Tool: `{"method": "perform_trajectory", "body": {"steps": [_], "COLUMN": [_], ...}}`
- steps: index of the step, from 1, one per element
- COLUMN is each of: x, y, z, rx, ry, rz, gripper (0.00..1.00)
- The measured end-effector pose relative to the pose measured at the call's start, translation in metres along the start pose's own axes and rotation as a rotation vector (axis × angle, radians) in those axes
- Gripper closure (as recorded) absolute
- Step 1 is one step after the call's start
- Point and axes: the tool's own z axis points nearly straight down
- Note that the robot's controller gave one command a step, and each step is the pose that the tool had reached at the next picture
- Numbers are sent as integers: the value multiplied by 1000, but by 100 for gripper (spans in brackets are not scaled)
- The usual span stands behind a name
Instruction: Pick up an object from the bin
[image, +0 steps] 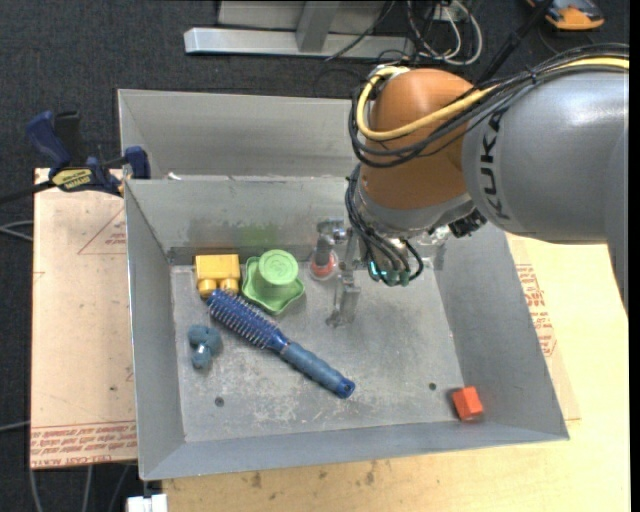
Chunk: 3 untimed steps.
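Dark floor (250, 75) shows behind grey bin (150, 270); gripper (340, 308) hangs beside a small red-and-silver piece (322, 261), possibly a bottle; its opening cannot be told.

Grey bin (155, 330), blue hairbrush (281, 346), green cup (272, 280), orange block (466, 402)

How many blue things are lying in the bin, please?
2: the brush lying diagonally across the middle of the floor, and a small piece just left of its bristle end. The arm may hide more at the back.
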Motion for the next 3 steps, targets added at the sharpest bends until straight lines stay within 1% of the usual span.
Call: {"method": "perform_trajectory", "body": {"steps": [1,2,3], "x": [59,58,41], "y": [81,79,80], "z": [137,135,6], "rx": [-1,0,-4], "ry": [-3,-4,-15], "rz": [279,283,201], "gripper": [0,100,100]}}
